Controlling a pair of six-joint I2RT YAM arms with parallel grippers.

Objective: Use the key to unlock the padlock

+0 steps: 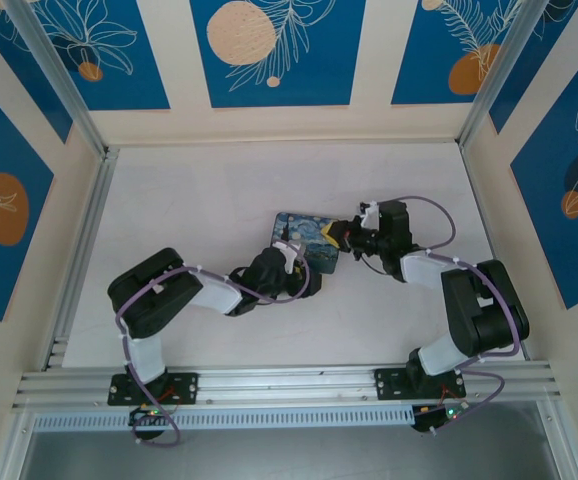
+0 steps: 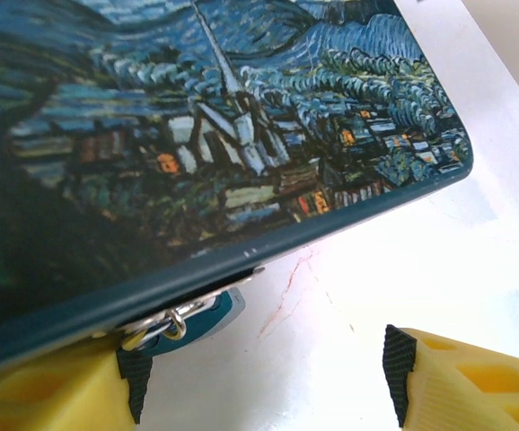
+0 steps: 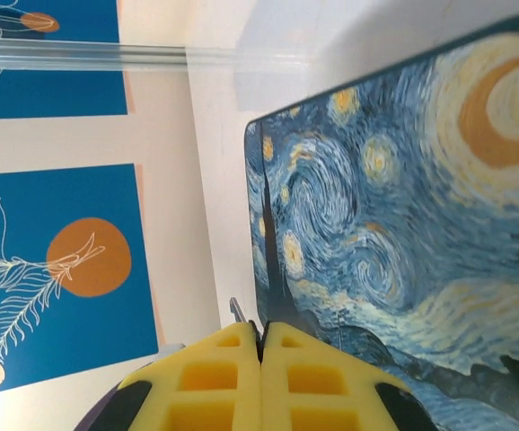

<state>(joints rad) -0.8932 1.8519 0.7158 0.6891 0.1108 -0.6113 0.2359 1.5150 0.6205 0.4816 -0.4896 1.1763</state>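
We are noting the tiny grey metal padlock (image 2: 210,314) at the blue painted rectangular tin (image 2: 241,135) edge; left gripper (image 2: 264,377) gaping wide, right gripper (image 3: 260,346) pinching a thin grey metal key (image 3: 238,311).

Yellow right tool (image 3: 260,334), blue swirl-painted tin (image 3: 394,224)

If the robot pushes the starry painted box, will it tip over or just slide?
Probably slide: the tin lies low and flat on the smooth table, so tipping seems unlikely. Its straight, crisp edge suggests stiff metal that won't bend. Its glossy paint may slip against the pads of the left gripper.
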